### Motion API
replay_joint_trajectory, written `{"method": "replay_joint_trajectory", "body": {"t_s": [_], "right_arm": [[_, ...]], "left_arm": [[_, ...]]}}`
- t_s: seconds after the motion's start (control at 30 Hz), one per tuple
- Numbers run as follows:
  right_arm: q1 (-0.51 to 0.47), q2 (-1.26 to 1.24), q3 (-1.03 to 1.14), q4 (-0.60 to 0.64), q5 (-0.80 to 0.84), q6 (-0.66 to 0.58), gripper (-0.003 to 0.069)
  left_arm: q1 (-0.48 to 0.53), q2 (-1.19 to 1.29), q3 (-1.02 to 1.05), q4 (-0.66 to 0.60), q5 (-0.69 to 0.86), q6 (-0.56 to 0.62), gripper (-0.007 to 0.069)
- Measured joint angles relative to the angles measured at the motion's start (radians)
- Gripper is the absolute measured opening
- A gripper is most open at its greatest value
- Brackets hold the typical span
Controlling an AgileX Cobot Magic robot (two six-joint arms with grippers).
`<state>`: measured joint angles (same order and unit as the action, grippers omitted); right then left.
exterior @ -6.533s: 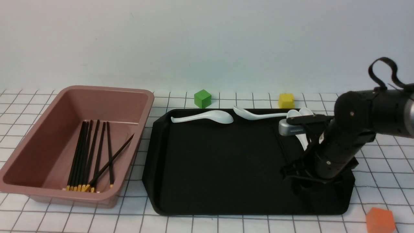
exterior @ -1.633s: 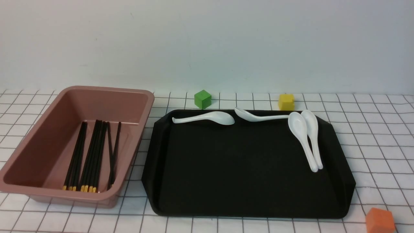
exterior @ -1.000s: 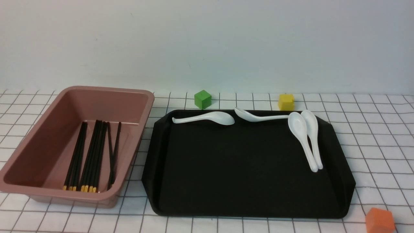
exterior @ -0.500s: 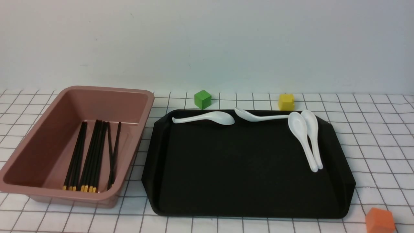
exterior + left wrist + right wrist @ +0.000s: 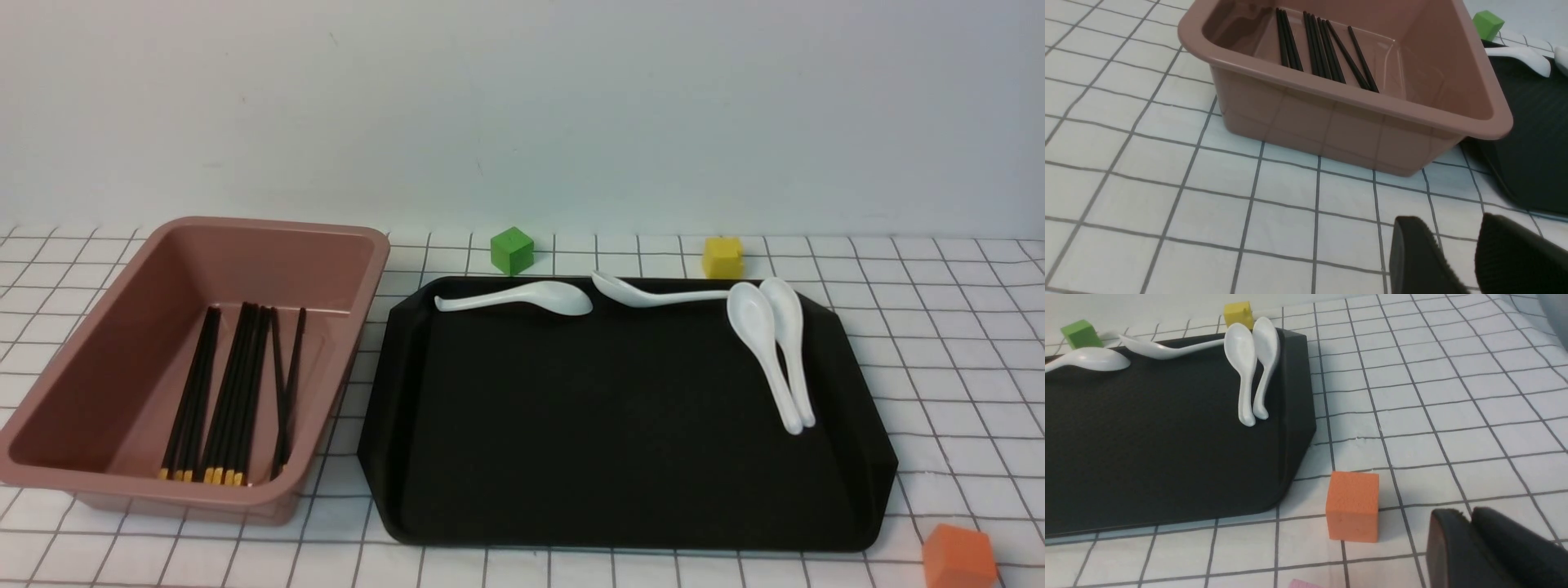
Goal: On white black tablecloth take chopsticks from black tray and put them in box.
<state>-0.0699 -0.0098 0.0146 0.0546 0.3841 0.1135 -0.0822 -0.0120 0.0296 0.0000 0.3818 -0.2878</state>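
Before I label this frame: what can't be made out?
- Chopsticks count: packed side by side, front view; near wall hides their ends, left wrist view.
- Pink item: cut off by frame edge, right wrist view.
- Right arm's jaws: cropped, blurred, right wrist view.

In the front view, I see a green block (image 5: 512,251) and a yellow block (image 5: 722,258) at upper centre and upper right, four white spoons (image 5: 763,343) below them, an orange block (image 5: 958,556) lower right.

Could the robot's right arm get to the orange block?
Probably yes: the right gripper looks close by, and nothing seems to stand between it and the orange block, which sits on the cloth beside the tray.
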Motion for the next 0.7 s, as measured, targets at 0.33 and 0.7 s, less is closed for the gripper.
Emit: {"method": "replay_joint_trajectory", "body": {"t_s": [0.33, 0.7], "right_arm": [[0.000, 0.000, 0.000, 0.000, 0.000, 0.000, 0.0100], [0.000, 0.000, 0.000, 0.000, 0.001, 0.000, 0.0111]], "left_arm": [[0.000, 0.000, 0.000, 0.000, 0.000, 0.000, 0.0238], [0.000, 0.000, 0.000, 0.000, 0.000, 0.000, 0.0238]]}}
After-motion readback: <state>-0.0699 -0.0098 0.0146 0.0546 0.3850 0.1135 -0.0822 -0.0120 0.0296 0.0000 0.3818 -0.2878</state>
